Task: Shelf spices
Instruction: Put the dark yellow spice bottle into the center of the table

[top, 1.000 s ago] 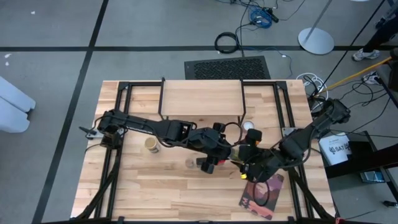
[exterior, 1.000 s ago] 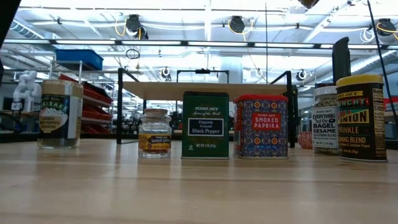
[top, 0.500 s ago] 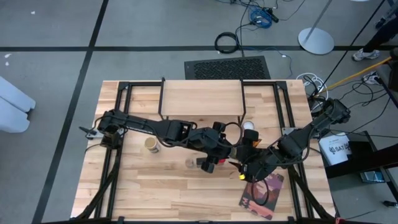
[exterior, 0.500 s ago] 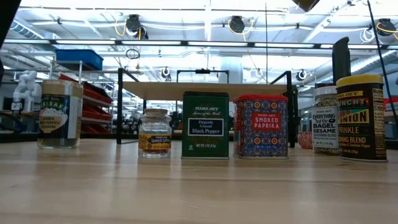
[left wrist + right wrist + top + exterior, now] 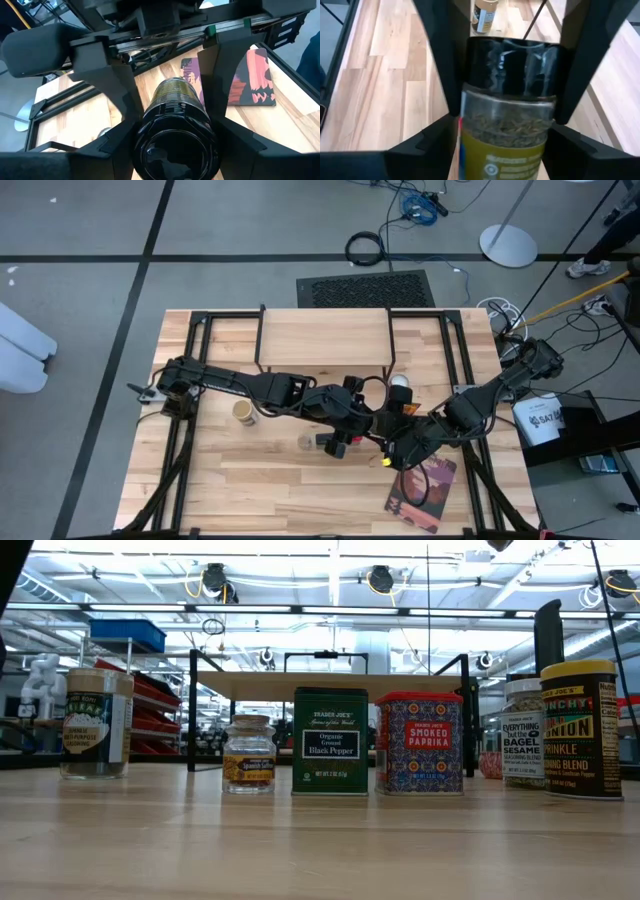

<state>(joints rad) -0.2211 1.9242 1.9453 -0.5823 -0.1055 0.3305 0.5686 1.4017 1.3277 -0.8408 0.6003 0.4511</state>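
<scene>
Mid-frame, left gripper (image 5: 170,120) and right gripper (image 5: 507,100) both pinch one black-capped glass spice jar (image 5: 175,125); pale plank-topped shelf (image 5: 330,685) bare, task barely started.

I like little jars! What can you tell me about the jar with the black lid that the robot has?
It is a small round clear jar with a shiny black lid. Dried greenish-brown flakes show through its see-through wall, next to a yellow-green label with white print. It seems to be held up off the wooden plank table. The left tool has its two dark fingers pressed against the jar's sides. The right tool reaches around it too, near the lid.
</scene>
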